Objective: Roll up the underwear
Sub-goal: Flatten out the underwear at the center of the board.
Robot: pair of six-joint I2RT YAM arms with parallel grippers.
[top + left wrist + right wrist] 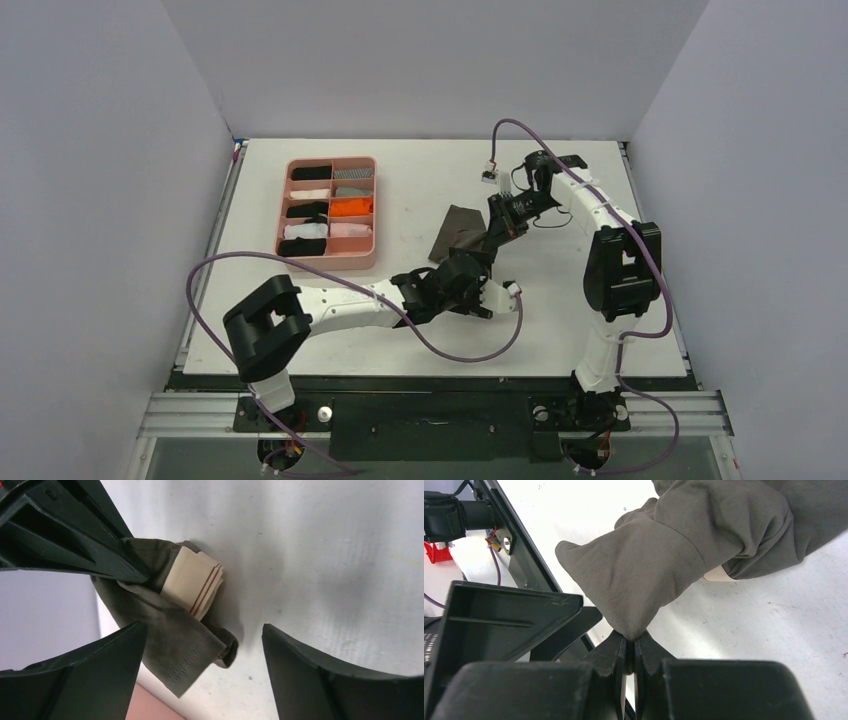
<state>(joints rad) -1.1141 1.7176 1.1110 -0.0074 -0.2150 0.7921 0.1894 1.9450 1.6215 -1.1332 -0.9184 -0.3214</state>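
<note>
Underwear (455,232) sits bunched on the white table (560,320) right of the pink tray (330,262), one corner pinched by the right gripper (630,645); the left gripper (204,630) hovers over it, spread wide.

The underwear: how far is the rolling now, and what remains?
Done: the underwear is folded over on itself, its waistband folded in. In hand: the right pincer pinches one corner, and the left pincer hangs open over it. Left: it is a loose bundle, not yet a tight roll.
</note>
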